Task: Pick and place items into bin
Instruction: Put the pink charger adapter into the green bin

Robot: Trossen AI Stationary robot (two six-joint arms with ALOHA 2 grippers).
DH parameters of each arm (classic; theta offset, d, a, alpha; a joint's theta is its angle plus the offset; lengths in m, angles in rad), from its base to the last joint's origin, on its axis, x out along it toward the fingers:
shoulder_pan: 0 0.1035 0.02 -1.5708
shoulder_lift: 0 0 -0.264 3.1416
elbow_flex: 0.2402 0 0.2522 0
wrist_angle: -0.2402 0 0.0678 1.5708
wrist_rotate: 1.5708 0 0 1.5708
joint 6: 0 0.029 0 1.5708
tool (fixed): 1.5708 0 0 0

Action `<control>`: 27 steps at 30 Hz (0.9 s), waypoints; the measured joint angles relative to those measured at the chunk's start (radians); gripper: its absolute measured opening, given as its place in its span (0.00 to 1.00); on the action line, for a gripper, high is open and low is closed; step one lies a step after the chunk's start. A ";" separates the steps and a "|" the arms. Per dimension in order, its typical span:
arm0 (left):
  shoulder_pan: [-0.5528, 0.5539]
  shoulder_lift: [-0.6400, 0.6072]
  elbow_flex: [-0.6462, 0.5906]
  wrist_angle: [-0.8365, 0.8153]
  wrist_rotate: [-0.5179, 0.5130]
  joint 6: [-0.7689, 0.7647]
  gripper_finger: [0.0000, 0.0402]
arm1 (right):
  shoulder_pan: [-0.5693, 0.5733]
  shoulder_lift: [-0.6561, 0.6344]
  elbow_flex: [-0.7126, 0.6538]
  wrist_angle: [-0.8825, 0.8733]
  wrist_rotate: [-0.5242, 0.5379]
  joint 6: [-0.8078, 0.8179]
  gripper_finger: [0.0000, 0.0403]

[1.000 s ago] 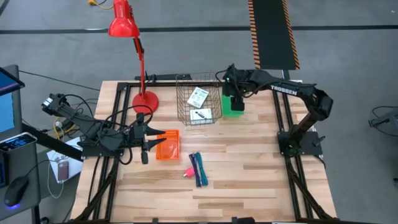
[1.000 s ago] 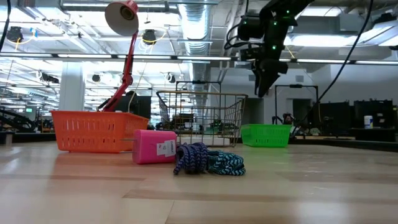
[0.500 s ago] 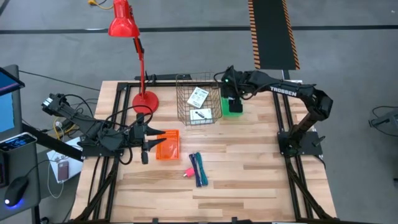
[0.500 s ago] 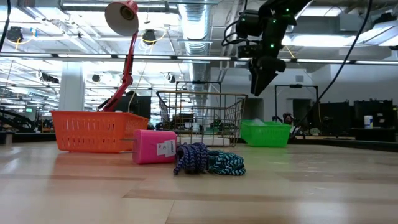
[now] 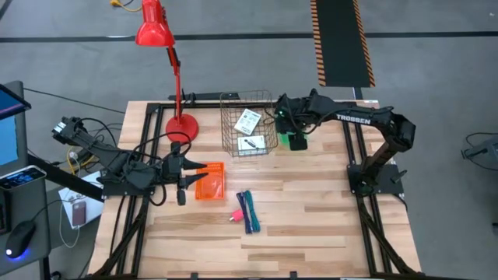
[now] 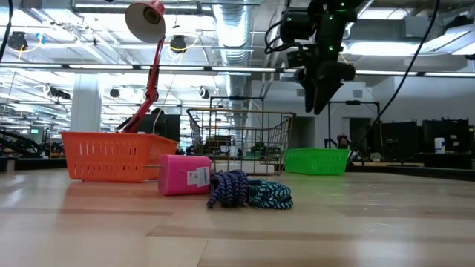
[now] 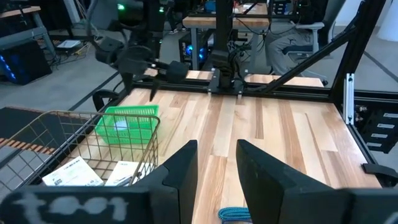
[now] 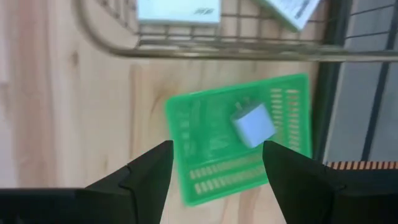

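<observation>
Wooden counter point(image 5: 311, 210), workshop hall behind with ceiling ducts. My right claw point(image 5: 289, 129) hangs high over the far side, its fingers point(image 8: 149, 168) spread wide and empty. Directly beneath it: green bin point(image 8: 239, 146), one small light-blue piece point(image 8: 253, 122) lying inside. Just beside it, toward my other arm: wire basket point(image 5: 248, 123) holding two white cards point(image 5: 249, 120) with black marks. Farther off on that side: red desk lamp point(image 5: 175, 70), its round base on the counter. Well away from my right claw, toward the near edge: blue and teal cords point(image 5: 249, 210) lying together, pink piece point(image 5: 235, 217) touching them. My left claw point(image 5: 184, 172) is held high at the opposite side of the counter, fingers point(image 7: 180, 171) partly apart, nothing between them; orange bin point(image 5: 210, 180) just in front of it.
</observation>
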 joint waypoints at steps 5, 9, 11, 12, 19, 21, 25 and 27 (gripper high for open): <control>0.000 0.000 0.000 0.000 0.000 -0.002 0.25 | 0.032 0.000 0.000 -0.085 0.000 0.050 0.61; 0.000 0.000 0.000 0.000 0.000 -0.002 0.25 | 0.056 0.000 0.000 -0.141 -0.002 0.094 0.61; 0.000 0.000 0.000 0.000 0.000 -0.002 0.25 | 0.072 0.000 0.000 -0.167 -0.005 0.119 0.61; 0.000 0.000 0.000 0.000 0.000 -0.002 0.25 | 0.080 0.000 0.000 -0.182 -0.008 0.128 0.61; 0.000 0.000 0.000 0.001 0.000 -0.031 0.25 | 0.145 0.000 0.000 -0.244 -0.166 0.205 0.61; 0.000 0.000 0.000 0.001 0.000 -0.041 0.25 | 0.167 0.000 0.000 -0.258 -0.258 0.223 0.61; 0.000 0.000 0.000 0.001 0.001 -0.039 0.25 | 0.218 0.000 -0.003 -0.264 -0.447 0.232 0.61; 0.000 0.000 0.000 0.001 0.015 -0.004 0.25 | 0.247 0.000 -0.003 -0.259 -0.526 0.233 0.61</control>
